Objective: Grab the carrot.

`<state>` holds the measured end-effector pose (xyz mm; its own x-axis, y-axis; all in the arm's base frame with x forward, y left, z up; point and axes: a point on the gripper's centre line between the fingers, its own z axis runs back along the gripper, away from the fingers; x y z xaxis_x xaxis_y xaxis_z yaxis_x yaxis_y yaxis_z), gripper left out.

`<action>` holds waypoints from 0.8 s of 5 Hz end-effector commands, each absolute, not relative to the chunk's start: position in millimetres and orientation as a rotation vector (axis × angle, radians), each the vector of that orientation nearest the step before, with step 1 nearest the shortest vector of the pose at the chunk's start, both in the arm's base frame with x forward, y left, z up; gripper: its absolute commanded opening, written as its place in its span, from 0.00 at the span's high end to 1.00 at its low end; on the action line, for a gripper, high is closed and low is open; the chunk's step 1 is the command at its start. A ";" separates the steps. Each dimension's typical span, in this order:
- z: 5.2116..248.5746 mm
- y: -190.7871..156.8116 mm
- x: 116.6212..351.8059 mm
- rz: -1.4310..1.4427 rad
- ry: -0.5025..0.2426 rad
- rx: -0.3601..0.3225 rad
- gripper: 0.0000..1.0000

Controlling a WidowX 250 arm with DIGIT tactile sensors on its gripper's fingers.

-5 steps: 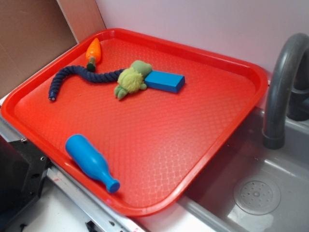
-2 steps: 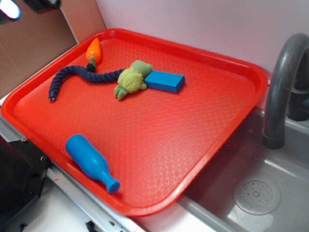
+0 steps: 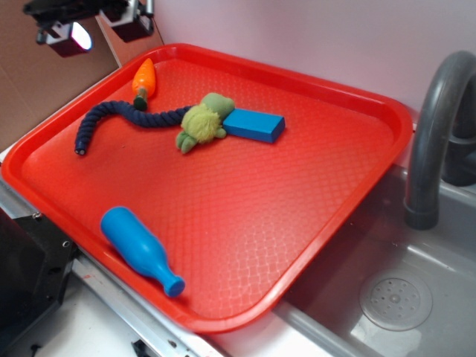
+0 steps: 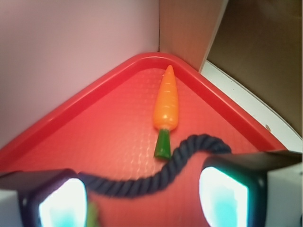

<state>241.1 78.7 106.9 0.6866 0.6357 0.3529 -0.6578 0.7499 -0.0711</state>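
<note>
At the tray's far left corner, the gripper (image 3: 95, 30) hangs above the rim, its two fingers spread wide with nothing between them. From the wrist view the fingertips (image 4: 61, 201) frame the bottom of the picture, one at each side, and the open gap between them looks straight down the corner of the tray (image 4: 85, 97).

Just ahead of that gap lies a dark rope (image 4: 156, 177), curling across the floor of the tray from one finger toward the other. Beyond the rope, a little further into the corner, is the carrot (image 4: 166, 101). It lies flat, pointed tip toward the corner, green stub toward the gripper, and the stub seems to touch the rope or come very near it; the wrist view is too soft there to be sure. The carrot sits roughly on the centre line between the fingers, but ahead of them and lower, so the gripper is well apart from it.

The carrot looks like a small moulded toy: light, stiff, with a smooth glossy skin that is likely to slip. Being tapered, it would tend to squirt out toward the thin end if pinched there. The thick orange part just above the stub is the better hold, taken across its width, with the fingers kept clear of the rope and of the rim close on both sides.
</note>
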 end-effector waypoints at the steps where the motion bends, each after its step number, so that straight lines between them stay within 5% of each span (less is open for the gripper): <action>1: 82.3 121.2 263.4 0.763 -0.367 0.098 0.00; 2: 67.8 138.2 268.8 0.785 -0.333 0.085 0.00; 3: 49.4 143.2 273.3 0.751 -0.266 -0.052 0.00; 4: 37.6 146.1 275.1 0.752 -0.245 -0.006 0.00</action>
<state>269.4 135.8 23.2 0.7126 0.6831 0.1599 -0.6798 0.7287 -0.0828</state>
